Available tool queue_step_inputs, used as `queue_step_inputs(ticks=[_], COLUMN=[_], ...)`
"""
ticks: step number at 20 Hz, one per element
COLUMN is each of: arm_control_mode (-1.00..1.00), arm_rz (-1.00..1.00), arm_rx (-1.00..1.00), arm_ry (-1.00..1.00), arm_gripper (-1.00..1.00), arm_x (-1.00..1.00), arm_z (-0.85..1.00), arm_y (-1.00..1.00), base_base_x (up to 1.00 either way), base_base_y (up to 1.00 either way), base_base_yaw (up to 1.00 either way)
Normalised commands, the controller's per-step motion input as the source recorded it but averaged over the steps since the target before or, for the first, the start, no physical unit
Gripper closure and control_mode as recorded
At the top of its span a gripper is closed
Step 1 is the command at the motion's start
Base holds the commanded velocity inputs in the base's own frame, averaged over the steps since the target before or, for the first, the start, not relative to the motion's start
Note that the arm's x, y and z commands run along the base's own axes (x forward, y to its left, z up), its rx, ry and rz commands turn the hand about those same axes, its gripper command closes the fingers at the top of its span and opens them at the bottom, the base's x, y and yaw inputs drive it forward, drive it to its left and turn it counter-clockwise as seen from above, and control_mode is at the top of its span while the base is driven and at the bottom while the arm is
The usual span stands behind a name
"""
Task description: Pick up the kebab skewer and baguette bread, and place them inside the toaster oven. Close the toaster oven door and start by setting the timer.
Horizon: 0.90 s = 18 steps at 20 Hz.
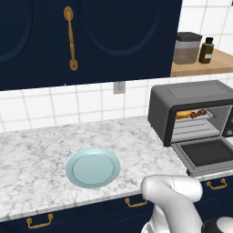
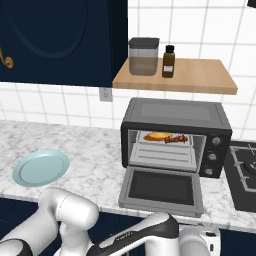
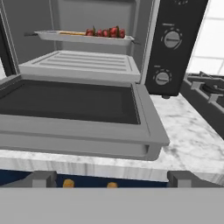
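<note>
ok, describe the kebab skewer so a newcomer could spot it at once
Find the dark grey toaster oven on the marble counter, its door dropped flat open. Inside, on the upper tray, two items lie side by side: the kebab skewer is the row of small dark red chunks on the right, beside the plain golden baguette bread.

No readable text from my station.
I find no legible lettering on the toaster oven [image 2: 176, 134], and its knobs [image 3: 171, 39] carry only unreadable tick marks.
</note>
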Motion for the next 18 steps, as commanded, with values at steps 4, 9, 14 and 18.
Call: queue_step_inputs(ticks=[4,9,14,18], arm_control_mode=[-1.00,-1.00,-1.00,-1.00], arm_rz=[0.00,0.00,0.00,0.00], arm_rx=[0.00,0.00,0.00,0.00], arm_ry=[0.05,0.00,0.00,0.00], arm_gripper=[-1.00,-1.00,-1.00,-1.00], arm_x=[0.11,0.15,0.11,0.17], arm_z=[-0.05,-0.06,-0.17,-0.09], arm_y=[0.00,0.00,0.00,0.00], base_base_x=[0.00,0.00,0.00,0.00], base_base_y=[0.00,0.00,0.00,0.00], base_base_yaw=[0.00,0.00,0.00,0.00])
